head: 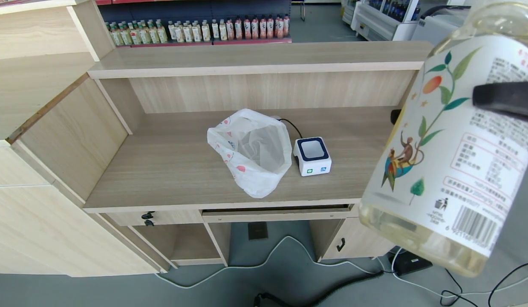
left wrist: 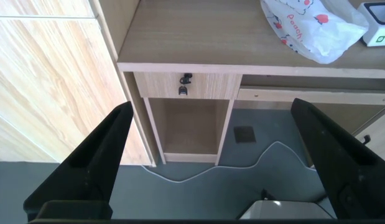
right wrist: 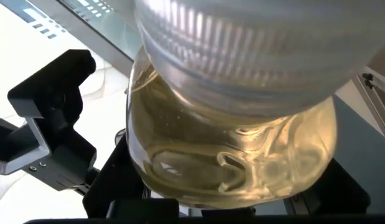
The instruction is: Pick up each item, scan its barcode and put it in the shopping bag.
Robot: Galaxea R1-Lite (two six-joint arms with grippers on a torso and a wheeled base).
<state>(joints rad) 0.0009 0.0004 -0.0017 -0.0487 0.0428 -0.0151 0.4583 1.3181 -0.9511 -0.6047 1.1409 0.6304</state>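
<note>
Tilted close to the head camera, the drink bottle (head: 447,140) of pale yellow liquid sits clamped in the right gripper (head: 451,108); on the wooden counter (head: 161,170) an open shopping bag (head: 251,151) lies just beside the barcode scanner (head: 313,155); the left gripper (left wrist: 211,162) gapes wide, empty.

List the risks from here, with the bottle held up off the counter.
1. The barcode faces up toward the head camera, away from the scanner; the scan may fail unless the bottle is turned.
2. The shopping bag sags on the counter; the bottle could catch its rim or tip it.
</note>
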